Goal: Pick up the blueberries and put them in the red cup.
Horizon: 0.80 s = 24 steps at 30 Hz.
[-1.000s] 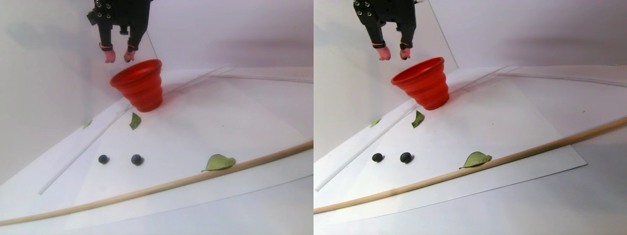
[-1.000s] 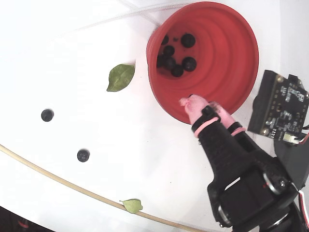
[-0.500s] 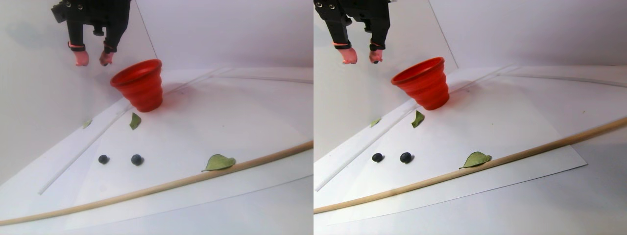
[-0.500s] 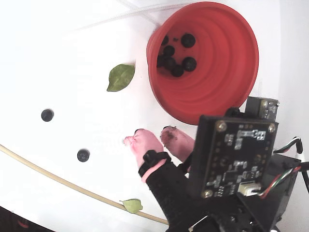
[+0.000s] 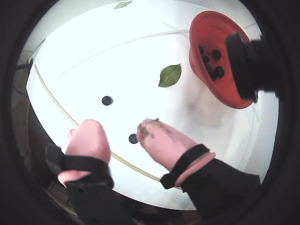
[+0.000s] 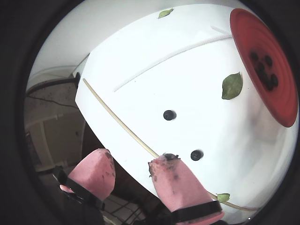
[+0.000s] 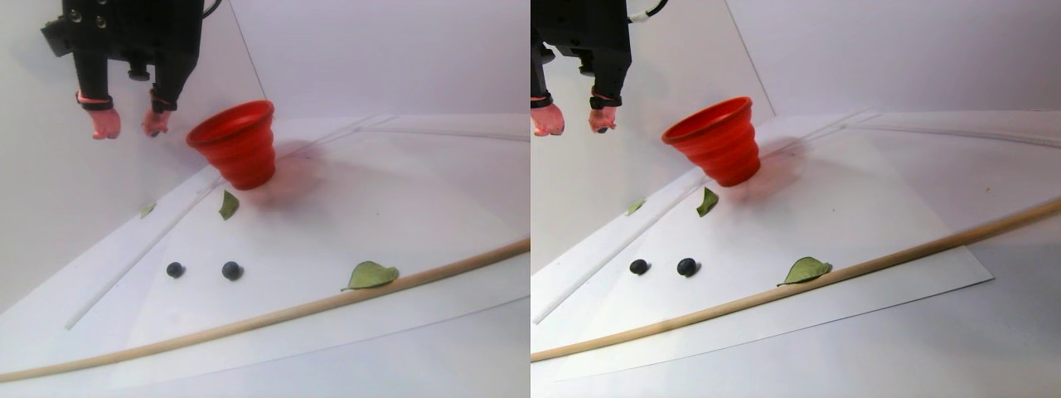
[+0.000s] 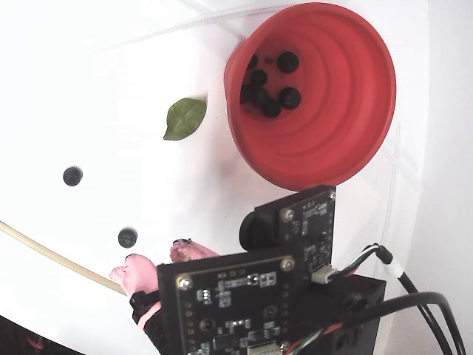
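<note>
Blueberries first: two loose ones sit lower left in the stereo pair, one (image 7: 175, 269) and its neighbour (image 7: 232, 270) near it, with more already down in the cup (image 8: 355, 96) at upper right of the fixed view. They look light, soft and ready to roll, so I'd pinch gently across the middle. Upper left, the gripper (image 7: 124, 124) hangs high, pink fingers (image 5: 89, 138) spread, holding nothing.

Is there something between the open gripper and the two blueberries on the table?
Nothing visible. The gripper hangs open above the white table; the nearer blueberry and the farther one lie in the open. The leaf lies aside, toward the red cup.
</note>
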{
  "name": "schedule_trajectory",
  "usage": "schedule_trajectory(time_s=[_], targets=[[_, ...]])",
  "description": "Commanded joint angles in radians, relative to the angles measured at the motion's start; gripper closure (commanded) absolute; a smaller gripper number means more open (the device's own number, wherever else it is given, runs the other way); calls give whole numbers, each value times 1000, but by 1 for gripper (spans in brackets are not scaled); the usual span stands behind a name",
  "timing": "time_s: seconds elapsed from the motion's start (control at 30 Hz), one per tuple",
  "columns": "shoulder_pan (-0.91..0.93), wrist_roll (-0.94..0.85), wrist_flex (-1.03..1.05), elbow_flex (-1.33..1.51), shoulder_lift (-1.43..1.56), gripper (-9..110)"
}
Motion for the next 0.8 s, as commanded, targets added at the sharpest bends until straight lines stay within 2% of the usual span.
schedule_trajectory(time_s=[0.0,0.47,0.77], targets=[[-63,-11,-26,14,21,87],[-81,-84,-238,98,-141,87],[-61,-150,-445,57,-390,87]])
